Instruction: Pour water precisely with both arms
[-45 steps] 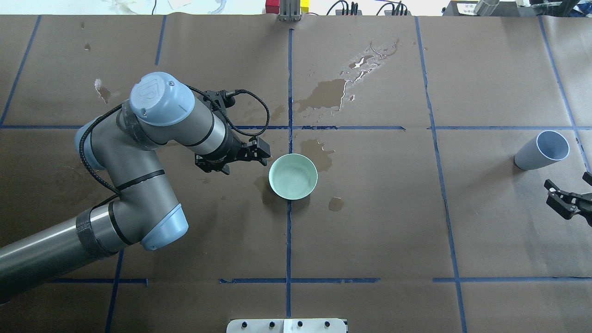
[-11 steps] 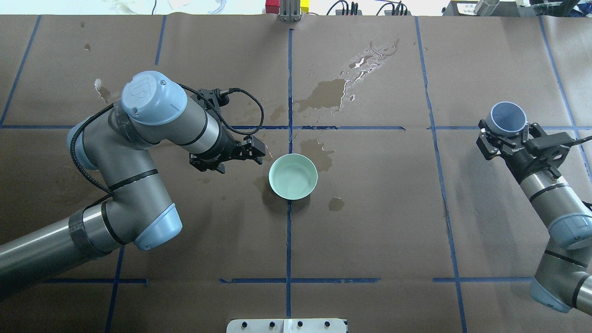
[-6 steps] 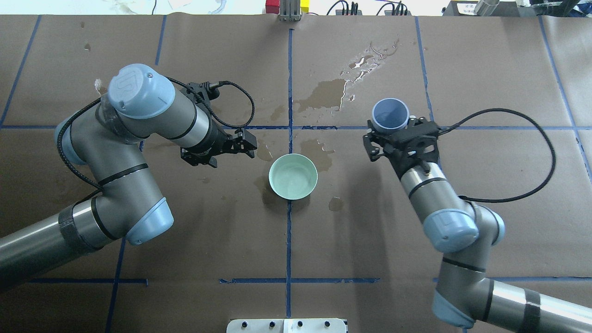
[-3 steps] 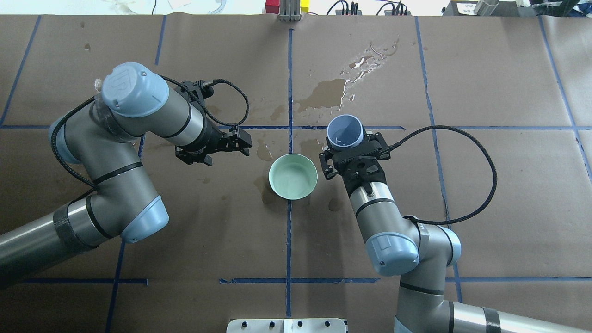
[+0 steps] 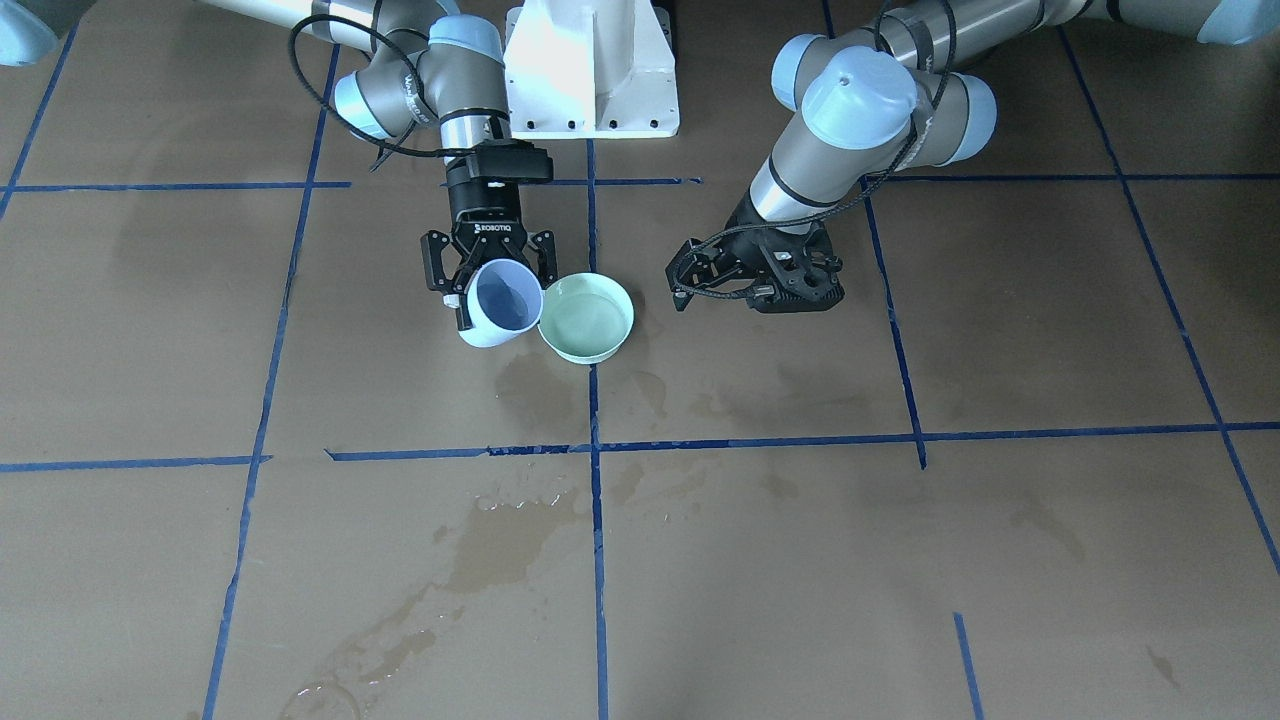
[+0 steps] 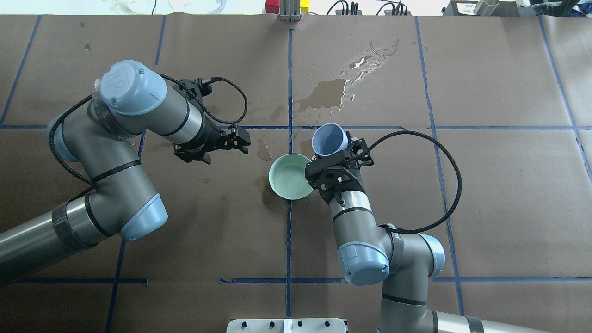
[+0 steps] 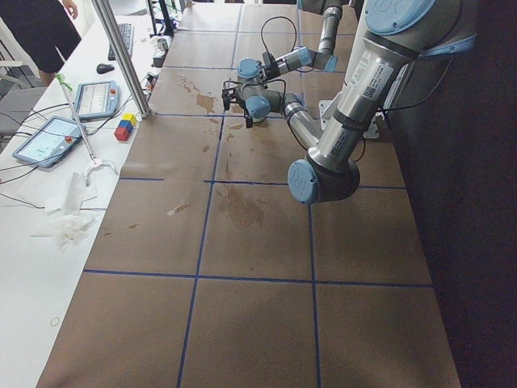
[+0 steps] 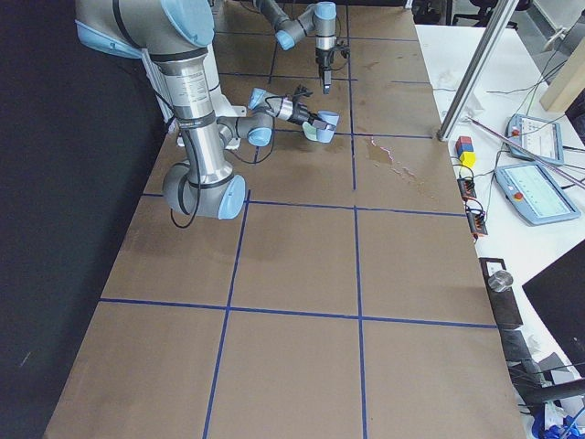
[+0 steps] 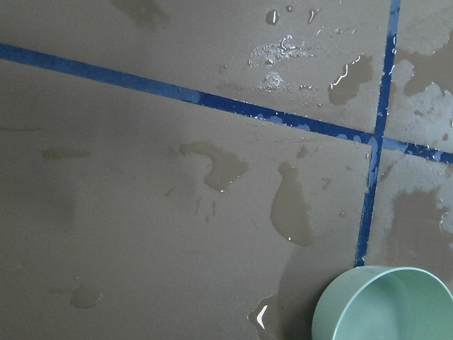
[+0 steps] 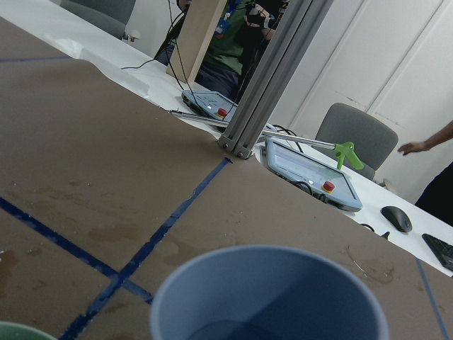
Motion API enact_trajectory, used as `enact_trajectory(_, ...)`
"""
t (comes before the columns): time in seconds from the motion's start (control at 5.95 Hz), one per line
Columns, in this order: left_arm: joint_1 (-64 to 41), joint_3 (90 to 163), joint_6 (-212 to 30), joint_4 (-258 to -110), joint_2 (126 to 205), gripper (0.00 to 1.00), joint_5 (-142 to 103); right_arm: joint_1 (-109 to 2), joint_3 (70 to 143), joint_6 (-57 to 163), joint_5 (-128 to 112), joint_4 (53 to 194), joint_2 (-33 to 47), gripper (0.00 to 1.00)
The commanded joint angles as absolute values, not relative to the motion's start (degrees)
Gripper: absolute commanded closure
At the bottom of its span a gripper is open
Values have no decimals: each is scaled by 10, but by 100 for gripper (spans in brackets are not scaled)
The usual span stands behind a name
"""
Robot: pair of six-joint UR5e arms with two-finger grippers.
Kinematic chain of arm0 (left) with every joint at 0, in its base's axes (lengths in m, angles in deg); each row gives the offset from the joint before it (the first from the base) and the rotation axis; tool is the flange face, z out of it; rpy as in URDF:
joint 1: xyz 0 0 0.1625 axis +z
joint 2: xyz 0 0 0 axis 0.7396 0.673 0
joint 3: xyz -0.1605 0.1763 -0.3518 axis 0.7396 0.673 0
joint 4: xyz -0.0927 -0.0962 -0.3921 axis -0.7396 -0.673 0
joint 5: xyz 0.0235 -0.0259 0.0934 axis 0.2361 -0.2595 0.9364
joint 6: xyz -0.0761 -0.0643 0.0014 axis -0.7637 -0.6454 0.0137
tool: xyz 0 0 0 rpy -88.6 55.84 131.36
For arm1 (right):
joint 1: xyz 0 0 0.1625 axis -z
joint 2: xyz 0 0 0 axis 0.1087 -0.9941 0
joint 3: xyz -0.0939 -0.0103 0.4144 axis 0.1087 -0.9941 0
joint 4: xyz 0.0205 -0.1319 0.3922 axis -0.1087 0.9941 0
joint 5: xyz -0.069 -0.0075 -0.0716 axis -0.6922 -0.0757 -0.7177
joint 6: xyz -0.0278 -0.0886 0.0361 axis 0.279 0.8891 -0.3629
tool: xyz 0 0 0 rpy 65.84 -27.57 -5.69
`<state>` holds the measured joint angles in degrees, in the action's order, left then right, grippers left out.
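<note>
The right gripper (image 6: 339, 155) is clasping the blue cup (image 6: 328, 140), holding it tilted toward the green bowl (image 6: 289, 178) just to its left. The water (image 5: 505, 300) is sitting inside the cup. The left gripper (image 6: 238, 141) is hovering beyond the bowl, open and empty.

left gripper (image 6: 243, 140): I could see its jaws wide open overhead and from the front.
right gripper (image 5: 494, 287): the blue cup (image 10: 269, 283) hid its inner pads from me.
blue cup: cropped by the right wrist picture's bottom edge; contents unclear to me.
green bowl (image 9: 382, 270): cut off at the left wrist picture's lower edge.
hand (image 10: 413, 148): its arm ran off the right edge.
</note>
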<state>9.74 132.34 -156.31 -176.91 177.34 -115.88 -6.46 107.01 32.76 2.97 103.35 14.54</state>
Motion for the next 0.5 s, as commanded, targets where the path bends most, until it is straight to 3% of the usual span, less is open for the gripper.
enact_trajectory(0.0,96,1324,-1564,-1769,1773,1,-1159,-44,1068,420,-38,1072,150,83)
enact_trajectory(0.34,97,1324,-1564,-1769,1773,1,-1159,-30,1067,509,-63,1077,150,83)
